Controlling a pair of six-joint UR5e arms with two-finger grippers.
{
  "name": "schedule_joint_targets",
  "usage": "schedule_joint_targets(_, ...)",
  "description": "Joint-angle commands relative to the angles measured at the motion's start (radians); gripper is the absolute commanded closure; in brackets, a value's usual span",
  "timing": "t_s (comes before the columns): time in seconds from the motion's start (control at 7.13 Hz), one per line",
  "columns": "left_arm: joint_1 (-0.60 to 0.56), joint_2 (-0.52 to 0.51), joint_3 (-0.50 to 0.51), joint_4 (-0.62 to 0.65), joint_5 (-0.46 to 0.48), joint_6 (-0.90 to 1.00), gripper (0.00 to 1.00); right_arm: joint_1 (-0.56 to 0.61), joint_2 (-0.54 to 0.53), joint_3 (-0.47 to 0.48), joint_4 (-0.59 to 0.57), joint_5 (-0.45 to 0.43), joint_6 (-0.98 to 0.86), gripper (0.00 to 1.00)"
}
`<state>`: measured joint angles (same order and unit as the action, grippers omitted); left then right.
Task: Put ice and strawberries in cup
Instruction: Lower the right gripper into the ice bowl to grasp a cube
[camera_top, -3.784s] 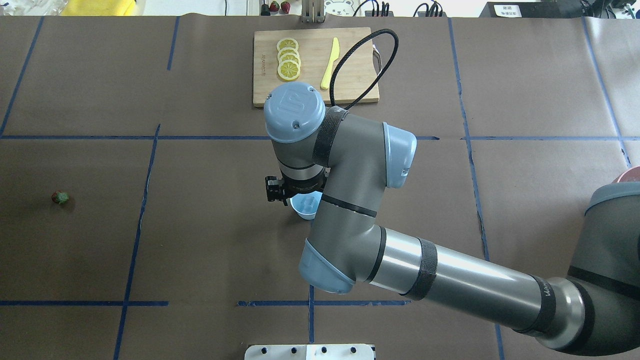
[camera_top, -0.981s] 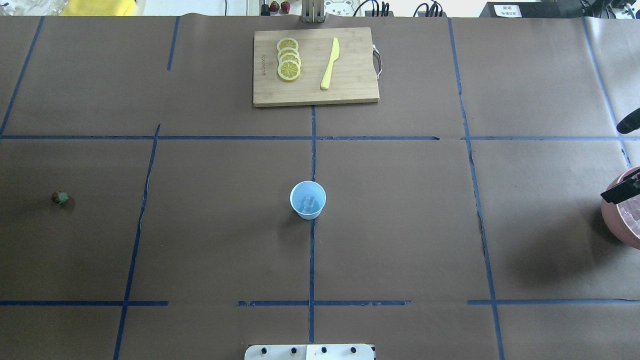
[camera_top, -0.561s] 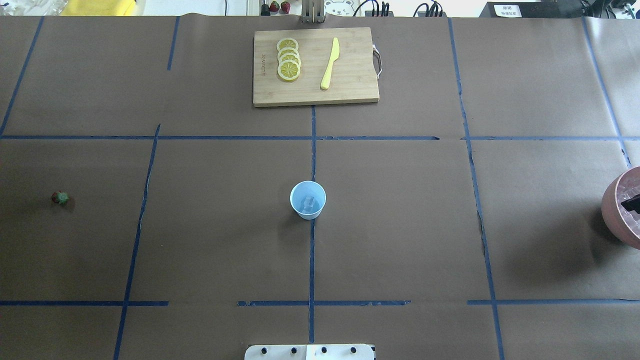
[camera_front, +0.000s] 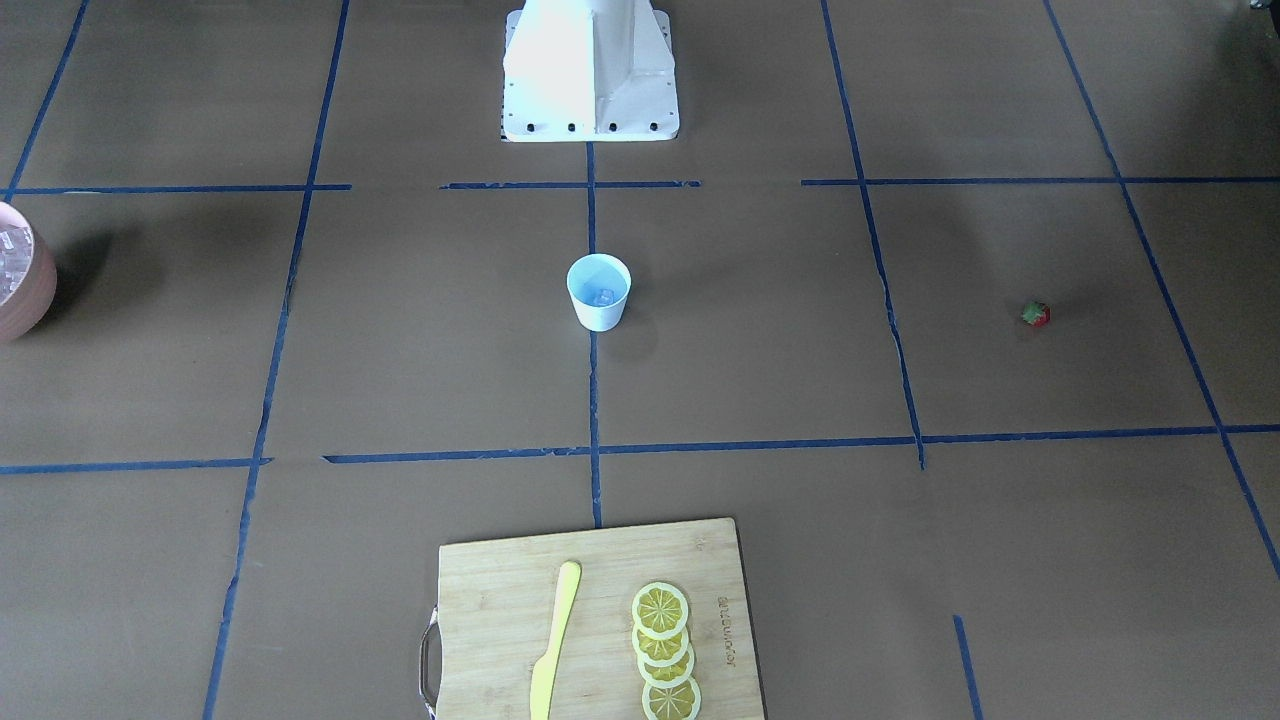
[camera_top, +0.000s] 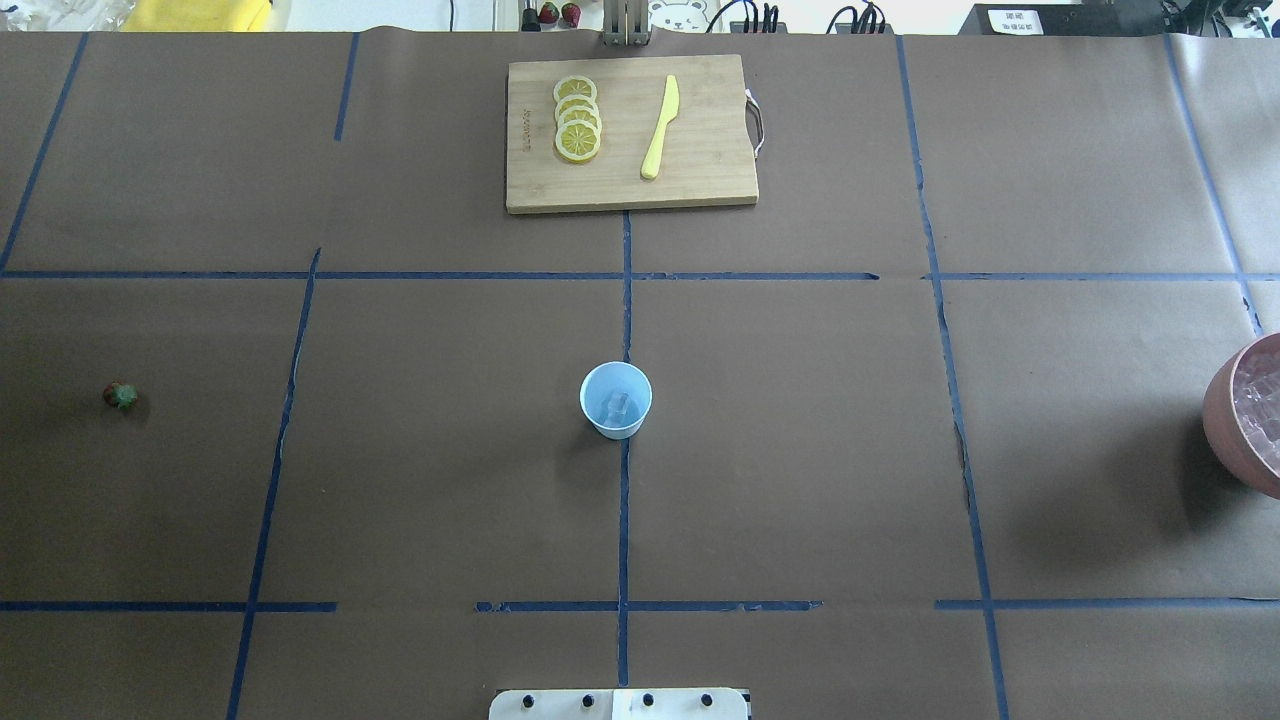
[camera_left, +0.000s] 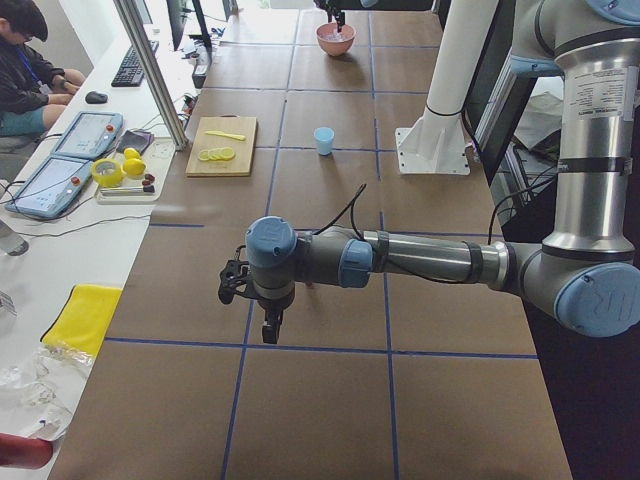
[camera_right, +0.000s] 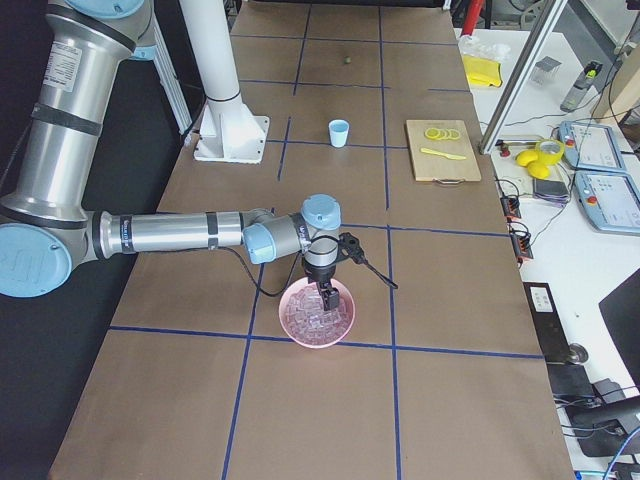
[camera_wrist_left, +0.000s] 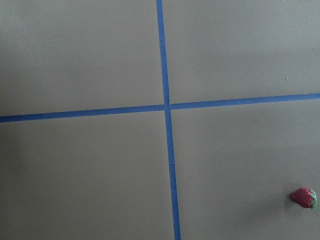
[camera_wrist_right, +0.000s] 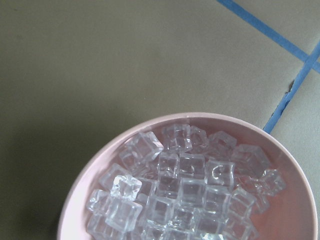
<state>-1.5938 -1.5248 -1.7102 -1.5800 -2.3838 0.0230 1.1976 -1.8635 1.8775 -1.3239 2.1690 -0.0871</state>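
The cup (camera_top: 616, 400) stands upright near the middle of the counter (camera_top: 800, 450), on a blue tape line, and a little ice (camera_top: 619, 404) lies in its pale blue bottom. A heap of cubes (camera_wrist_right: 185, 185) fills the pink bowl (camera_top: 1225, 420), which sits at the counter's end on the robot's right, well apart from the cup.

The strawberry (camera_top: 121, 396) lies alone on the bare counter toward the robot's left end, also well apart from the cup. In the left wrist view it sits in the lower right corner, on its side, with the green cap turned away from a crossing of tape lines.

The left end effector (camera_left: 270, 328) hangs over the counter at that left end, pointing down. It shows only in a side view, so I cannot tell whether its fingers are apart or together. The right end effector (camera_right: 326, 297) points down over the pink bowl, its tips low above the cubes (whether they touch any is unclear), and I cannot tell its state either.

At the counter's far edge lies a wooden cutting board (camera_top: 700, 170) with an overlapping row of lemon slices (camera_top: 577, 125) and a yellow knife (camera_top: 660, 128) beside them
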Motion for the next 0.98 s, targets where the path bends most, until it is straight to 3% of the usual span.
schedule_joint_targets(0.0,0.0,0.0,-0.002,0.0,0.0,0.0,0.0,0.0,0.004,-0.037,0.002,-0.006,-0.008,0.02)
schedule_joint_targets(0.42,0.0,0.0,-0.008,-0.002,0.0,0.0,0.0,-0.001,0.012,-0.078,0.003,-0.02,-0.037,0.03)
schedule_joint_targets(0.84,0.0,0.0,-0.019,0.0,0.0,0.0,0.0,-0.004,0.015,-0.104,0.003,-0.02,-0.051,0.1)
